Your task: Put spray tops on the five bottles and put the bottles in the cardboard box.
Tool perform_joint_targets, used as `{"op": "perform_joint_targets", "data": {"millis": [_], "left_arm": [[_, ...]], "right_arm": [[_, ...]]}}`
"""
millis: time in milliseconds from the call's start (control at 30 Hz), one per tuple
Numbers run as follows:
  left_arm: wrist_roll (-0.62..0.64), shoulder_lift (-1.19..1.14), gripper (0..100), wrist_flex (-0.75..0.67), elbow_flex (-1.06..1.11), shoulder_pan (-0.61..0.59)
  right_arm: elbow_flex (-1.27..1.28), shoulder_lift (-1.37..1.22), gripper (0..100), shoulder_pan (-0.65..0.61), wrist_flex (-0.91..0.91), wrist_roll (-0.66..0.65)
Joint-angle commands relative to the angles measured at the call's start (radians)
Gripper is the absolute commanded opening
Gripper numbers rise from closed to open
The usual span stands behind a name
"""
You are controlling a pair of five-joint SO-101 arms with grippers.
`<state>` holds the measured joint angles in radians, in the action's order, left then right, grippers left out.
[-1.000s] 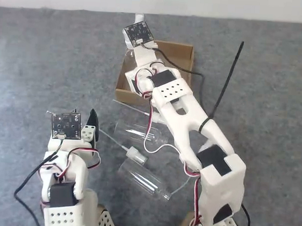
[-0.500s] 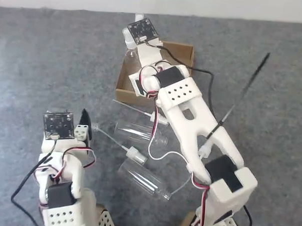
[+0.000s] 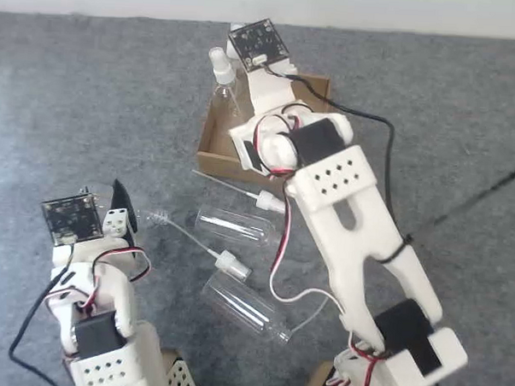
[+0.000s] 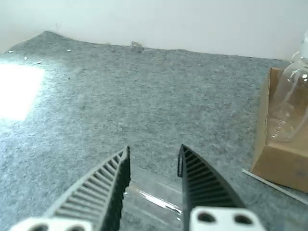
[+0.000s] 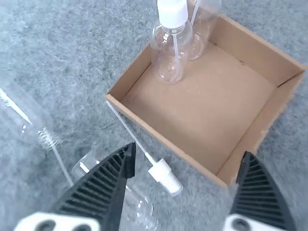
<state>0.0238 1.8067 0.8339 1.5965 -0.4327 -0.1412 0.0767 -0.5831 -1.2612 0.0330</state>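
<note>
Compared with a second ago, the right arm [image 3: 343, 197] is lifted and drawn back to the right over the cardboard box [image 3: 210, 150], and the left arm [image 3: 108, 298] is drawn toward the table's left side. The right gripper [image 5: 188, 151] is held above the box with its jaws spread wide and nothing between them. Inside the box, a capped bottle [image 3: 221, 85] is stood upright in a far corner, with a second bottle [image 5: 203, 26] just behind it. A loose spray top [image 3: 270, 202] is laid on the grey carpet [image 3: 74, 91] just outside the box's near wall. Two open bottles [image 3: 235, 226] [image 3: 248, 305] are laid on their sides nearer the arms, with another spray top [image 3: 233, 265] between them. The left gripper [image 4: 154, 149] is held open and empty above a third lying bottle [image 4: 149, 195].
</note>
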Motion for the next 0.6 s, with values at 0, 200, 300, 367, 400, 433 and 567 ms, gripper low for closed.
{"op": "perform_joint_targets", "data": {"millis": [0,200,300,367,400,433,567], "left_arm": [[0.018,0.018,15,-0.032,-0.008,-0.006],[0.018,0.018,15,-0.032,-0.008,-0.006],[0.018,0.018,15,-0.032,-0.008,-0.006],[0.018,0.018,15,-0.032,-0.008,-0.006],[0.018,0.018,15,-0.032,-0.008,-0.006],[0.018,0.018,15,-0.032,-0.008,-0.006],[0.02,0.018,15,-0.032,-0.008,-0.008]], "right_arm": [[-0.026,0.113,29.2,-0.013,-0.045,-0.02],[-0.026,0.208,29.2,-0.108,-0.189,-0.02],[-0.026,0.257,29.2,-0.154,-0.252,-0.02],[-0.026,0.288,29.2,-0.174,-0.28,-0.02],[-0.026,0.303,29.2,-0.183,-0.294,-0.02],[-0.026,0.317,29.2,-0.191,-0.308,-0.02],[-0.026,0.361,29.2,-0.211,-0.367,-0.02]]}}
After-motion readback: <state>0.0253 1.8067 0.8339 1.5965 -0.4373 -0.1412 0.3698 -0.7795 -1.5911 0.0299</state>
